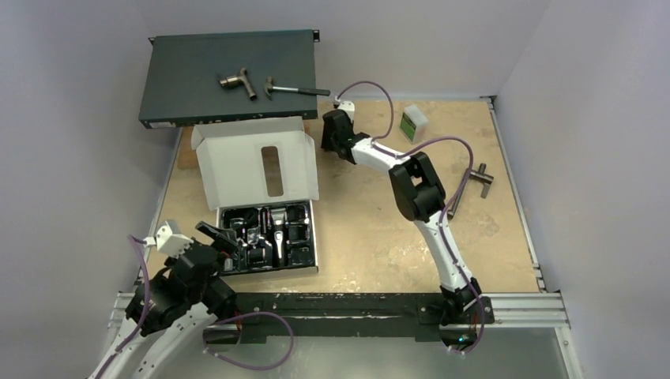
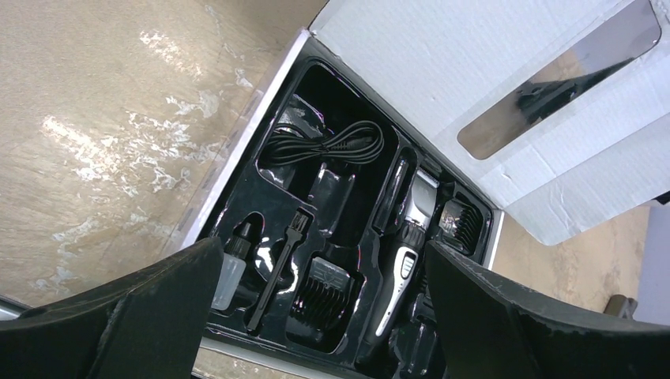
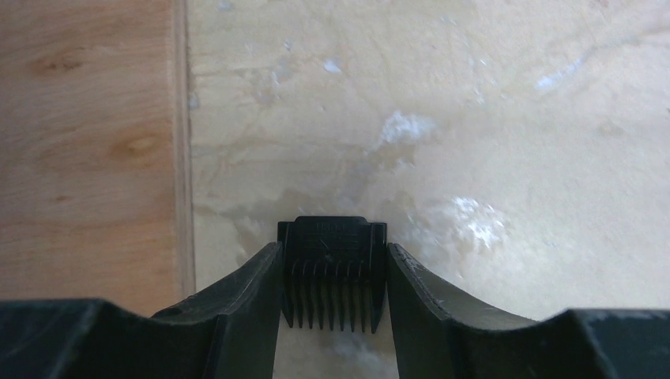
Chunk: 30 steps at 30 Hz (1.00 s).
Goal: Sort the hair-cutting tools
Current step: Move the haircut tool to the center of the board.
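Right wrist view alone shows right pincer [image 3: 333,254] clamping a comb attachment [image 3: 332,275].

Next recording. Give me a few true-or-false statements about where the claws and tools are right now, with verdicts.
1. The right claw grips a black comb attachment. True.
2. The left claw is shut on the clipper. False: it is open, and the clipper lies in the tray.
3. The hammer lies on the dark panel. True.
4. The box lid is closed. False: it is folded open.
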Tool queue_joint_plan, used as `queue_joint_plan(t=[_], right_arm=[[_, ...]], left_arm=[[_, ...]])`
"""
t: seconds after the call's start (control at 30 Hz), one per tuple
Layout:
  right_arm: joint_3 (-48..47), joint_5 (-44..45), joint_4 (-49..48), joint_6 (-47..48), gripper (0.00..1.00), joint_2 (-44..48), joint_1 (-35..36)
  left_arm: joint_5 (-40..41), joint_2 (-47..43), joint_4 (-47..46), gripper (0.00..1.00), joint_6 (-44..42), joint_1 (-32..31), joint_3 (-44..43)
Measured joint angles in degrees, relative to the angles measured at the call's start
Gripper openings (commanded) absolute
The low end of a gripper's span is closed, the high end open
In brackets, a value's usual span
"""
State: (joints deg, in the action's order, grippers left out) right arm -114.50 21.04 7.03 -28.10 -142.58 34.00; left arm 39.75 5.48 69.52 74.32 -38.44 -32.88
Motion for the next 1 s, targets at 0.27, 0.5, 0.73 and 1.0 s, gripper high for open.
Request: queue_joint_plan(t=[0.27,0.5,0.73,1.0], right_arm=[[18.21,-0.70,-2.43,-2.16,0.23,11.45,-1.84],[37.48,-1.03,-5.51,-4.46,0.24,24.06,-2.62],[55.87,-0.70,-7.76,-6.05,0.25,37.46,-1.99],[71.76,-0.59,-3.30,-7.61,0.48,54.31,3.32]], left_arm=[[-0.09,-0.61,-0.92,1.00,-0.09,0.00,0.52],[-2.23,1.38,-6.03,1.00,-0.68,0.00,3.04],[-8.52,3.48,-9.75,1.00,-0.48,0.00,5.64],[-11.93,5.05,-15.04,0.99,-0.59,0.00,8.37]])
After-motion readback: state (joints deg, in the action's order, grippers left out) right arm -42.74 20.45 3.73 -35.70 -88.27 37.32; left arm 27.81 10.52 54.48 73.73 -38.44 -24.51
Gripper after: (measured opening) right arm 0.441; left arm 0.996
